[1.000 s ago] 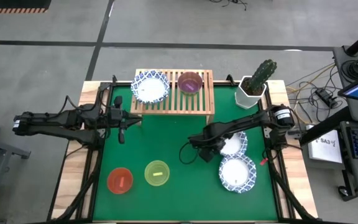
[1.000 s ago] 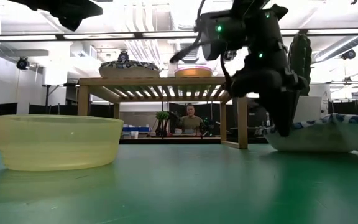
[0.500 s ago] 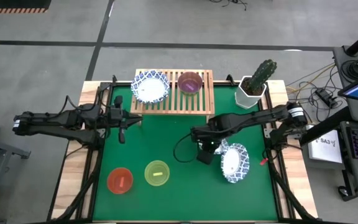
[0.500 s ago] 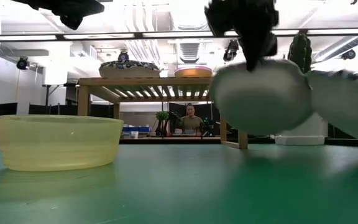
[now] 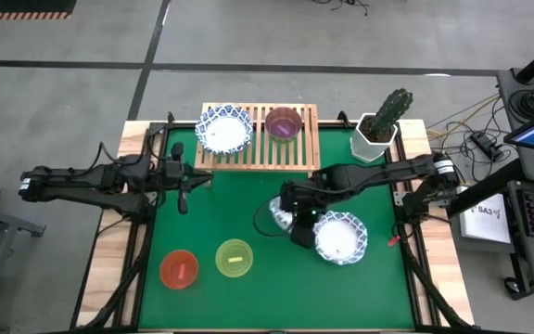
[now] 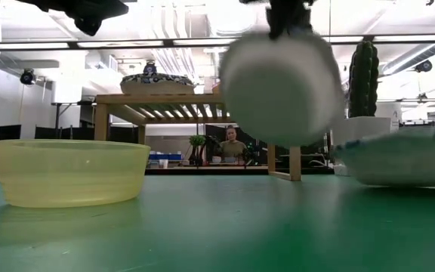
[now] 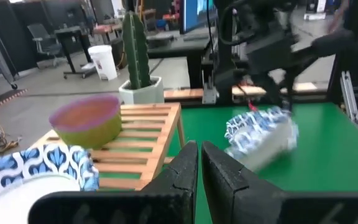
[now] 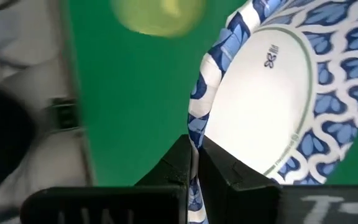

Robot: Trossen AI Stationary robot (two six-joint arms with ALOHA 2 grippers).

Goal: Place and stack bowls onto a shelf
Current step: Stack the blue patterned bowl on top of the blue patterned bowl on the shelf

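My right gripper (image 5: 291, 222) hangs over the table's middle right, shut on a white bowl with a blue patterned rim (image 6: 282, 91). In the high view my arm mostly hides this bowl (image 5: 281, 214). A second such bowl (image 5: 339, 237) sits upright on the table just to its right. The wooden shelf (image 5: 258, 160) at the far side carries a blue-rimmed bowl (image 5: 223, 129) and a purple bowl (image 5: 284, 122) on its slats. A red bowl (image 5: 179, 269) and a yellow bowl (image 5: 235, 258) stand near the front left. My left gripper (image 5: 182, 200) waits shut by the shelf's left leg. My right gripper pinches the bowl's rim (image 8: 195, 134) between its two fingers (image 8: 221, 163), one on the inner face and one on the outer. The fingers slant down from above. The bowl is lifted clear of the table and tilted on its side, its white underside (image 6: 278, 113) toward the near edge.
A cactus in a white pot (image 5: 379, 126) stands at the far right, beside the shelf. The shelf's right end (image 5: 306, 139) is bare slats. Green table shows between the shelf and the front bowls. A person (image 6: 232, 143) sits in the room behind the table.
My right gripper has risen well above the table, rolling and tipping, and drifted a little toward the left edge. The blue-rimmed bowl it holds has come off the table and tipped onto its side. The second blue-rimmed bowl has rocked and shifted slightly toward the far edge.
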